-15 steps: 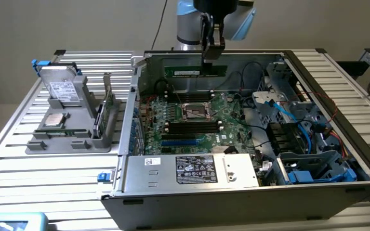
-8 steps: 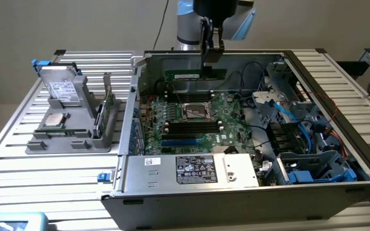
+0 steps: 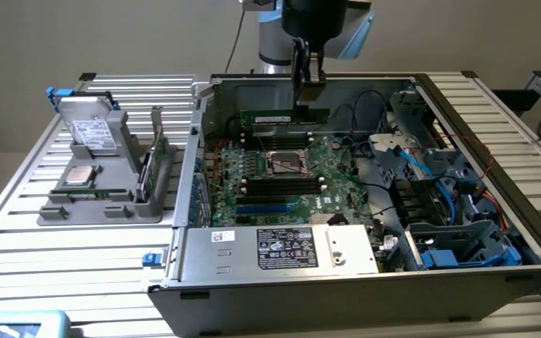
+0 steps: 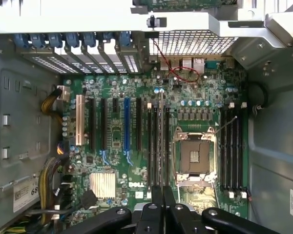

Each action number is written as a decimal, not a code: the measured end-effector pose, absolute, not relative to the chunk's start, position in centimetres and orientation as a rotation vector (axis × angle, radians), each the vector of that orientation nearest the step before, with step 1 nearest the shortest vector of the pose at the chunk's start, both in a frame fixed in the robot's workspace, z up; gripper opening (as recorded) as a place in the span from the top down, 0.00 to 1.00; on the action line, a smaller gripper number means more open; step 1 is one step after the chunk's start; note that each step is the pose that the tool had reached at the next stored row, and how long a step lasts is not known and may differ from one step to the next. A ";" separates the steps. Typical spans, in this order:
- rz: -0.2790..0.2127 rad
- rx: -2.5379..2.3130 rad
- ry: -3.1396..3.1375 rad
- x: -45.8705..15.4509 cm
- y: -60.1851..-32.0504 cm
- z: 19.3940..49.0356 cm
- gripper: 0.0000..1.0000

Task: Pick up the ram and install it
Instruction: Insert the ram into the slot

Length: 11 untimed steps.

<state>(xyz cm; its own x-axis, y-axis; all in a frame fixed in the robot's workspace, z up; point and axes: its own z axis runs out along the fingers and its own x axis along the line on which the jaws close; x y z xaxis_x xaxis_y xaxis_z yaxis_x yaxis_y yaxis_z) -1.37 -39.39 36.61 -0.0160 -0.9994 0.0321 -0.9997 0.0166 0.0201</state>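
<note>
— What are you holding?

— My gripper (image 3: 310, 98) is pinched together on the ram (image 3: 275, 117), which hangs level inside the open case (image 3: 251, 296). It sits over the motherboard (image 3: 341, 201), above the memory slots (image 3: 268, 137) on the near side of the processor socket (image 3: 287, 163).

— Is it seated?

— No, though from the wrist camera I look straight down on its thin edge, which lies in line with the slots and is hard to separate from them.

— What else is in the case?

— Blue cables (image 3: 421, 165) and a drive cage (image 3: 458, 243) on the exterior view's right, and a labelled metal box (image 3: 284, 248) along the near wall.

— And outside it?

— The case fills the middle of the table (image 3: 26, 267). Toward the table's edge at the exterior view's left stands a grey tray (image 3: 64, 211). It holds a hard drive (image 3: 92, 130) propped up, a square silver processor chip (image 3: 81, 176) lying flat and an expansion card (image 3: 158, 165) on edge.

— Anything cut off?

— My arm leaves the frame at the top. My fingers cover part of the ram, and a teal object (image 3: 17, 325) at the table's near corner is mostly out of frame.
</note>
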 end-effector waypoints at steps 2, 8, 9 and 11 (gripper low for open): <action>0.013 2.177 -2.213 -1.3 -39.4 36.3 0.88; 0.013 2.176 -2.214 -1.2 -39.4 35.2 0.88; 0.013 2.176 -2.214 -1.2 -39.4 35.0 0.88; 0.013 2.176 -2.215 -1.2 -39.4 34.6 0.88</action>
<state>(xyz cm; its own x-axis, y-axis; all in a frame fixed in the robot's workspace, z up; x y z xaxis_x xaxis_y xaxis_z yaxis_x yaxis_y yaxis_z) -1.19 -39.39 34.62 -0.0174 -0.9993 0.0321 -0.9996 0.0180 0.0201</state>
